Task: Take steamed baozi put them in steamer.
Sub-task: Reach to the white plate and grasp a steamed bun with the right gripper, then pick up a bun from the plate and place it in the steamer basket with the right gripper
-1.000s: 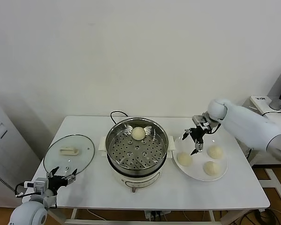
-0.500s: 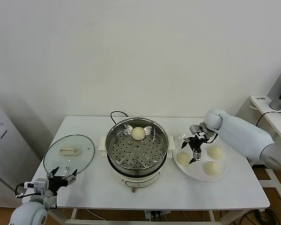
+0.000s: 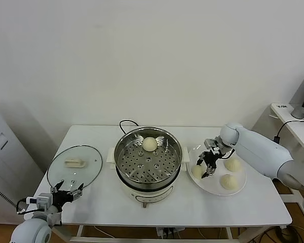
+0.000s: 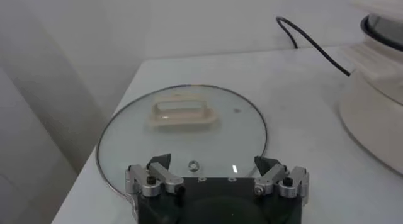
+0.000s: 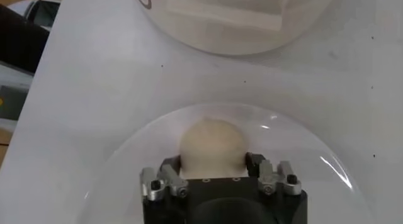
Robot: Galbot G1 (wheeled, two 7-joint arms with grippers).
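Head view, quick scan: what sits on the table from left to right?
Left end effector → glass lid → steamer holding one baozi → right end effector at a plate baozi → white plate.

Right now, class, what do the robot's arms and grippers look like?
The right arm has smooth, rounded white shells. Each gripper is black with silver metal finger brackets and screws: right gripper, left gripper. The left gripper's wrist has a white block and a thin black cable.
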